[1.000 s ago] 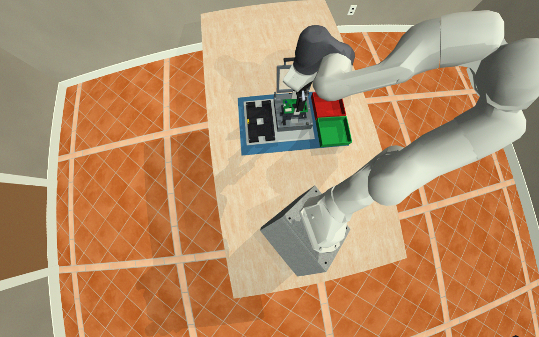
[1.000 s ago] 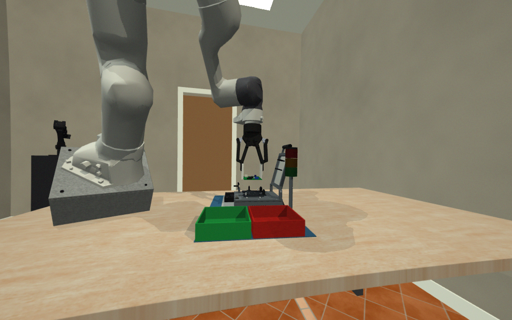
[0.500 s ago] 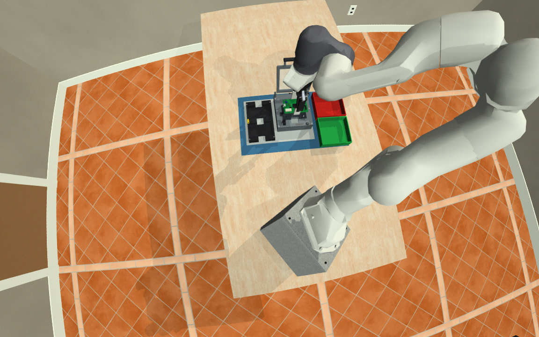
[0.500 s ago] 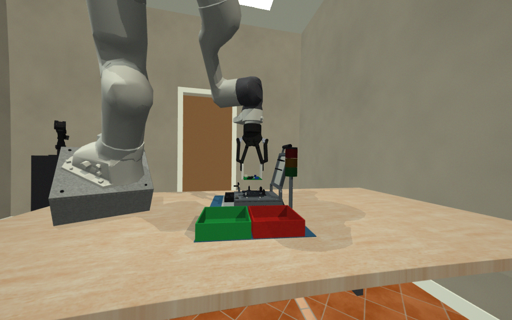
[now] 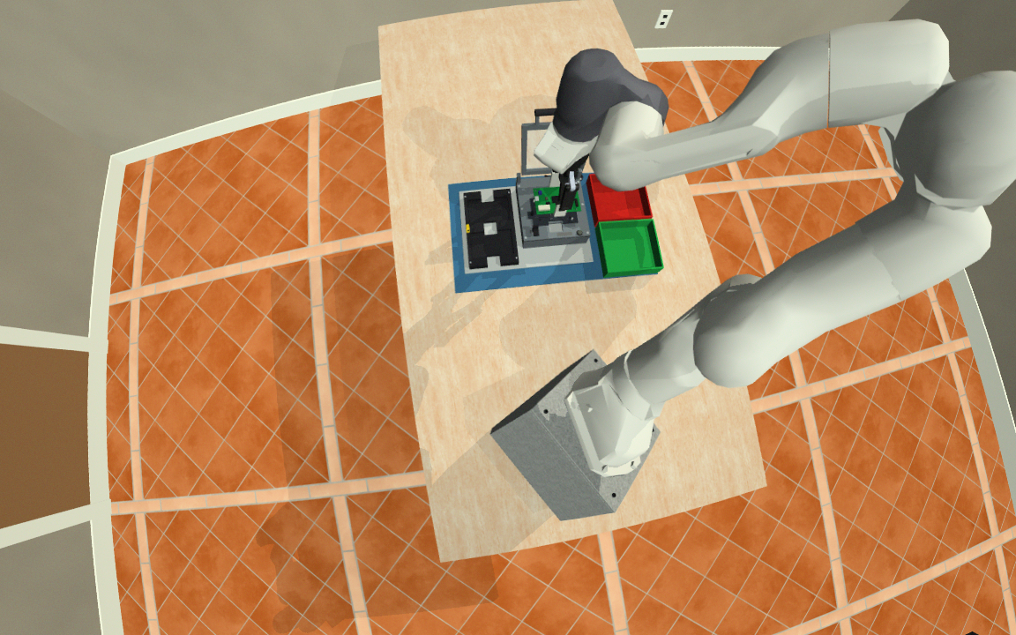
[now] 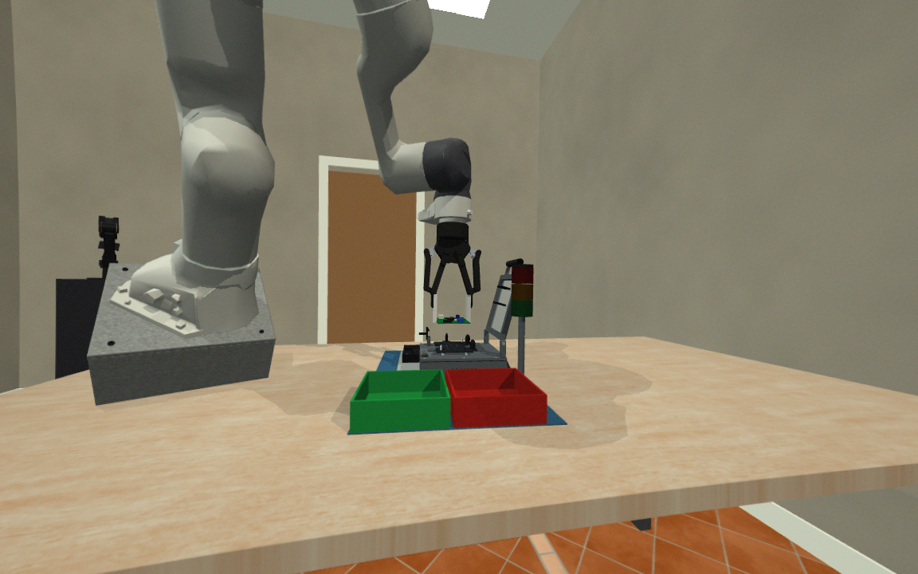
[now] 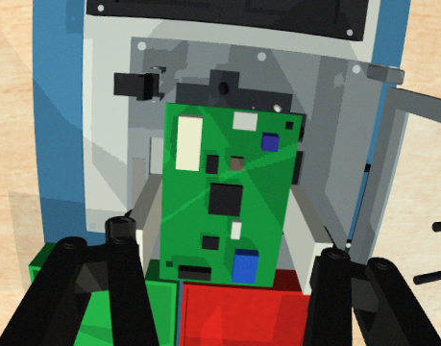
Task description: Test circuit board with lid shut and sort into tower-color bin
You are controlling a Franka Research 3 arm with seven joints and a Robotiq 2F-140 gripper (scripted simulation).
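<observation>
Beside the tester (image 5: pixel 531 228), bins (image 6: pixel 448 399) stand together.

My bench (image 6: pixel 662 428) is pale wood, standing on an orange tiled floor (image 5: pixel 220 378) with light grout lines. Plain beige walls (image 6: pixel 733 178) surround me. At the centre of the exterior view a brown door (image 6: pixel 370 257) sits in a white frame. A bright ceiling light (image 6: pixel 459 5) shows at the top edge.

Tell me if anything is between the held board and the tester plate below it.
Nothing visible: the gripper holds the board above the tester, and the lid stands open to one side.
</observation>
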